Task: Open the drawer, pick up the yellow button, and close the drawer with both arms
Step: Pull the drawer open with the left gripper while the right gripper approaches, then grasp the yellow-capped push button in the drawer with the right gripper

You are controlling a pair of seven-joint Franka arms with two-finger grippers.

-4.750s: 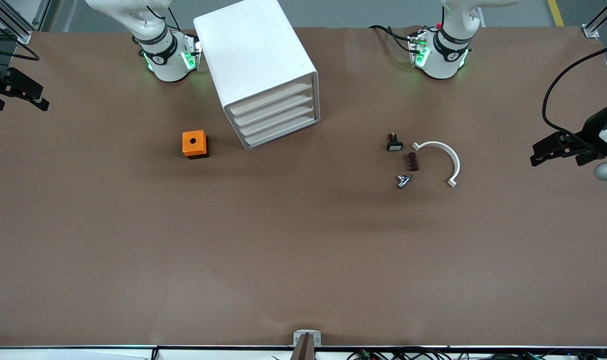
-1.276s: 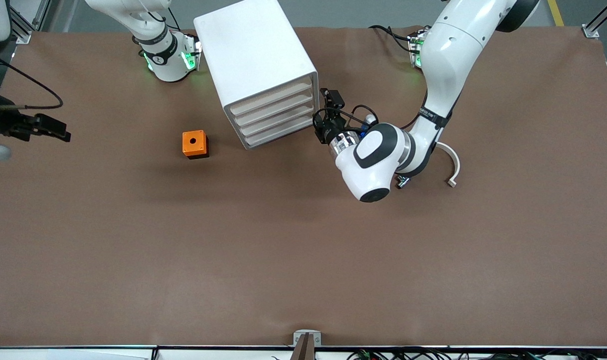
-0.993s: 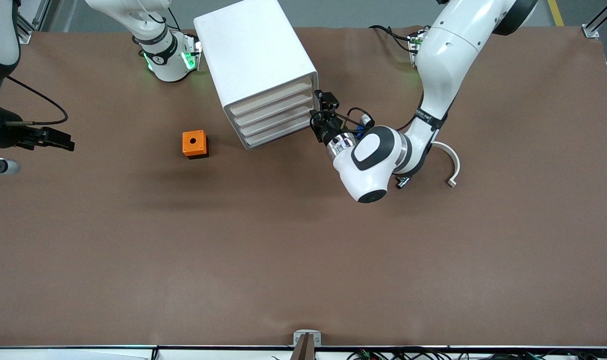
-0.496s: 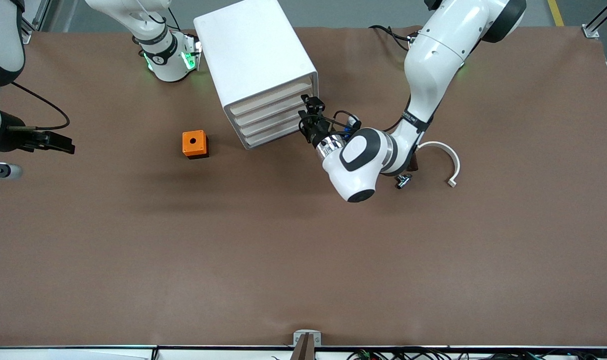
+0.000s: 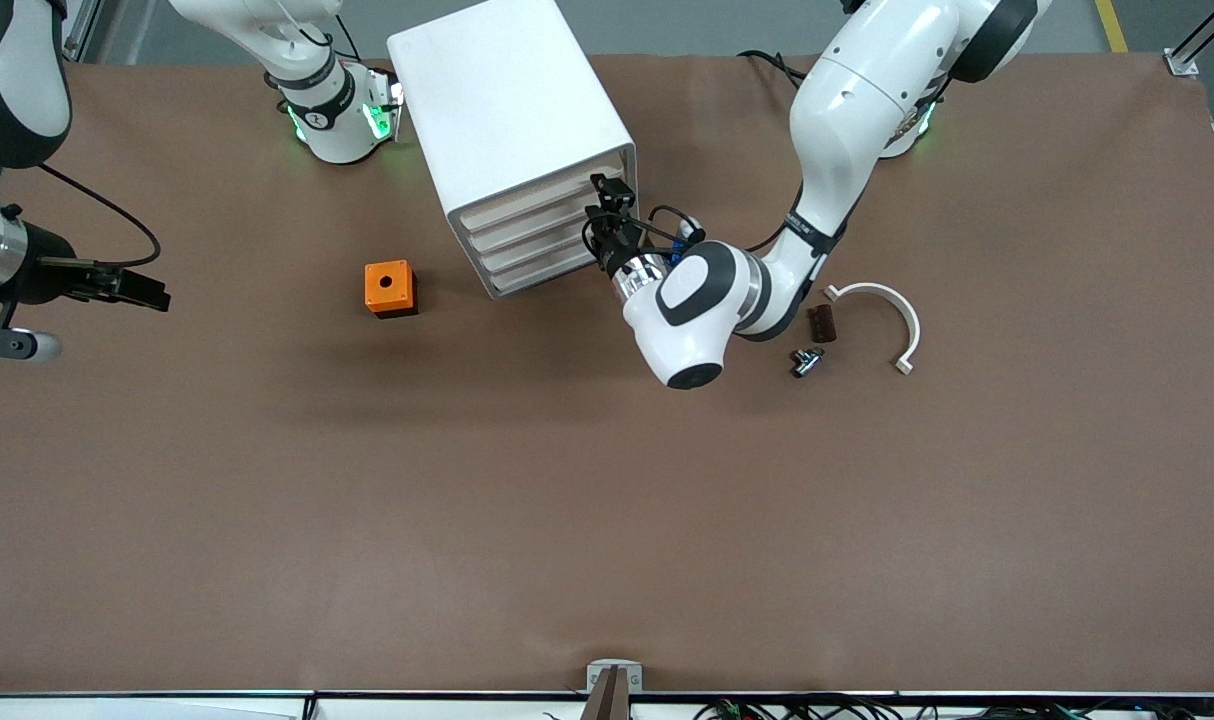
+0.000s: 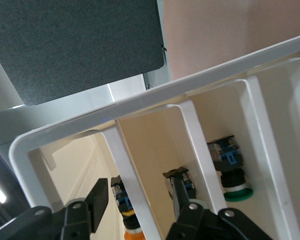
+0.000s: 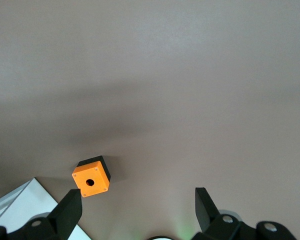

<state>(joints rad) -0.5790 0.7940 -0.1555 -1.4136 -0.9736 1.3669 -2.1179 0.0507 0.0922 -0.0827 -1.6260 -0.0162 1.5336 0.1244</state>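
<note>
Button [image 6: 126, 218] inside drawer, wrist-view only

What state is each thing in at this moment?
drawer unit, all four drawers shut.
left tool, open, fingers astride a white bar at the drawer fronts.
right tool, open, empty, waits over the table's right-arm end.
button, inside a drawer, not taken.
orange cube, on the table, hole upward.

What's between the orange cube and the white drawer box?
Nothing. In the front view, only bare brown table shows between the orange cube and the white drawer cabinet.
</note>
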